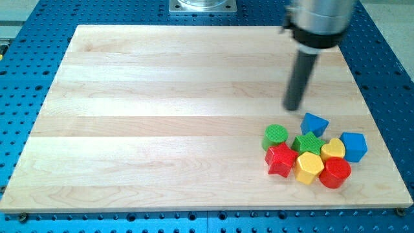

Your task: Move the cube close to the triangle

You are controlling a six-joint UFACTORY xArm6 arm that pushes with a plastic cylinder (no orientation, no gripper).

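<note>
My tip (294, 107) rests on the tabletop (162, 116) right of centre, just above-left of the blue triangle (314, 123), while the blue cube (354, 145) sits at the lower-right cluster's right edge, touching the yellow heart (333, 149); there are no jaws to report.

Bright, even overhead light, soft short shadows beneath the blocks, sharp focus, mild sheen on wood

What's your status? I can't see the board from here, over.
My tip on the board, just above-left of the blue triangle. Blue cube at cluster's right edge, part of it. Yellow heart between them.
</note>
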